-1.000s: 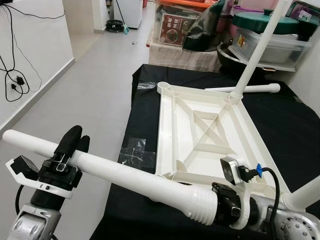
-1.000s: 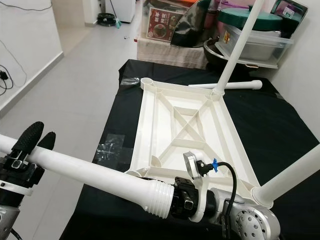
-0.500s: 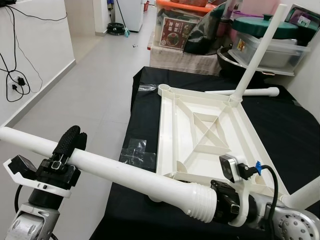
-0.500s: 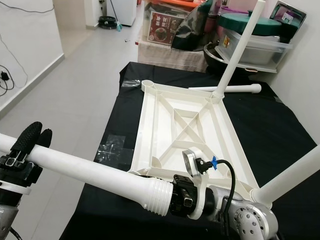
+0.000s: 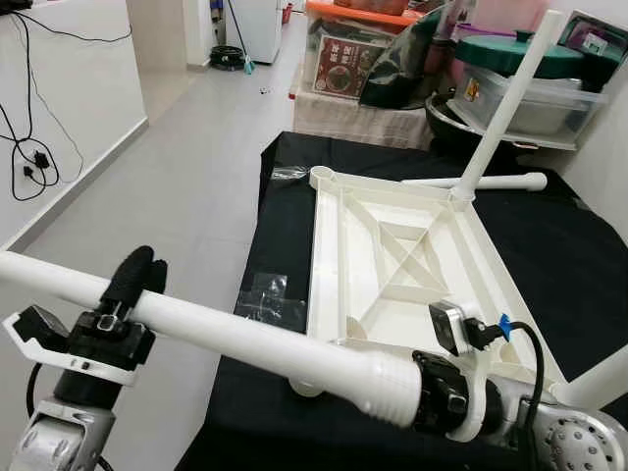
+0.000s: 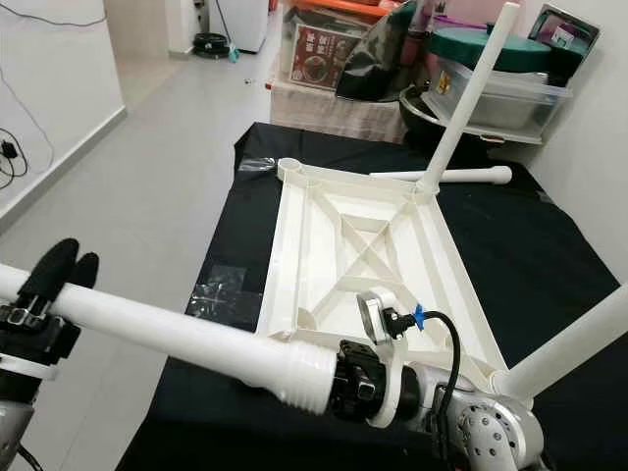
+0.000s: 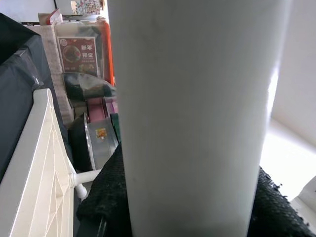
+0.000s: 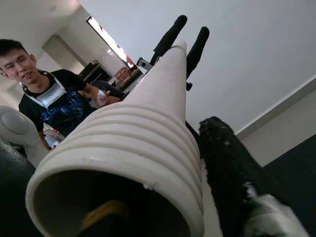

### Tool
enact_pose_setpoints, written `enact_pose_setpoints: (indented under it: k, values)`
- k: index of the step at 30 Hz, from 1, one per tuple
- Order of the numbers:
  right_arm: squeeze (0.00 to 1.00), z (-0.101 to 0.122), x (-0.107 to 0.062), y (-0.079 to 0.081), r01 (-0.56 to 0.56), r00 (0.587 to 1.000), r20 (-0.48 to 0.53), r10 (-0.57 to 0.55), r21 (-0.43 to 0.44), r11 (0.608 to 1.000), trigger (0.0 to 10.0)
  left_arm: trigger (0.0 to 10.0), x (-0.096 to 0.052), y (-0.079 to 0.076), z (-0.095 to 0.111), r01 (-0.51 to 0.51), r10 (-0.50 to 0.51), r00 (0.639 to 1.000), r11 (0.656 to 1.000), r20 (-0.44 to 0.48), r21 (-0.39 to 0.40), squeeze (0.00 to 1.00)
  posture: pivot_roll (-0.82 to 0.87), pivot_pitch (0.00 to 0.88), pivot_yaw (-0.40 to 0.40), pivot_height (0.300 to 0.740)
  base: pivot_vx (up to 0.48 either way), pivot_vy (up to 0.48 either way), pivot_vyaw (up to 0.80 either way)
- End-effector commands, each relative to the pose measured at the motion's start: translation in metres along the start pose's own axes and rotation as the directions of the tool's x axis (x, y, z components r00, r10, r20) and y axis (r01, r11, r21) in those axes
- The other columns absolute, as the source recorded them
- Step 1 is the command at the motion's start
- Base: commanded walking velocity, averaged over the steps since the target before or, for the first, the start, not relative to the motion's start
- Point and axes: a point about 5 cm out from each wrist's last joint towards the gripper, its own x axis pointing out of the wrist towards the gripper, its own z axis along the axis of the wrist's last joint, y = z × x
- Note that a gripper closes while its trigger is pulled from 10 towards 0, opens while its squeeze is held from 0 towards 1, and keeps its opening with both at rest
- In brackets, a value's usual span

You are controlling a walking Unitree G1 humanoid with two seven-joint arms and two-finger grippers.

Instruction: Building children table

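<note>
Left gripper [image 5: 137,275]: fingers pinched round the plain end of the loose leg, out over the floor, left of the tabletop.
Loose leg [image 5: 226,339]: white tube held level across the tabletop's near edge, between both grippers.
Right gripper [image 6: 368,392]: clamped on the leg's ribbed end, at the tabletop's near edge.
Tabletop [image 5: 392,260]: white, upside down on the black cloth [image 5: 285,191].
Fitted legs: one [image 5: 500,108] upright at its far right corner, another [image 6: 564,343] at its near right corner.
Spare leg [image 5: 491,182]: lying just beyond the tabletop.
Person [image 8: 49,103]: seen past the ribbed end in the right wrist view.
</note>
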Motion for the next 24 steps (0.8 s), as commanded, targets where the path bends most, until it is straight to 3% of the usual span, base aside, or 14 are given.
enact_pose_setpoints:
  k: [1,2,3,10,11,24]
  values:
    - [1.0,0.001,-0.002,-0.001,0.007,1.0,0.008,-0.007,-0.003,1.0,10.0,0.0,0.002,0.0,0.001,0.003,-0.003,1.0,1.0,0.004,-0.002,0.0,0.09,0.014,-0.11,0.74,0.0,0.0,0.0]
    - [1.0,0.001,-0.002,-0.001,0.007,1.0,0.008,-0.007,-0.003,1.0,10.0,0.0,0.002,0.0,0.001,0.003,-0.003,1.0,1.0,0.004,-0.002,0.0,0.09,0.014,-0.11,0.74,0.0,0.0,0.0]
    - [1.0,0.003,-0.012,-0.004,0.031,1.0,-0.002,-0.031,-0.004,1.0,10.0,0.0,0.002,0.001,0.004,-0.014,0.014,1.0,1.0,0.013,0.005,0.0,0.09,0.017,-0.113,0.74,0.0,0.0,0.0]
    - [0.97,0.004,-0.02,-0.006,0.051,0.999,-0.016,-0.051,-0.013,0.999,10.0,0.0,0.003,0.002,0.006,-0.029,0.029,0.999,1.0,0.021,0.012,0.0,0.09,0.016,-0.114,0.74,0.0,0.0,0.0]
    - [0.0,0.006,-0.024,-0.006,0.063,0.998,-0.03,-0.064,-0.022,0.998,10.0,0.0,0.003,0.002,0.007,-0.044,0.043,0.999,0.999,0.023,0.019,0.0,0.09,0.017,-0.113,0.74,0.0,0.0,0.0]
    - [0.0,0.01,-0.046,-0.014,0.159,0.983,-0.083,-0.165,-0.065,0.985,10.0,0.0,-0.002,-0.004,0.031,-0.054,0.05,0.998,0.995,0.042,0.09,0.0,0.1,0.019,-0.118,0.74,0.0,0.0,0.0]
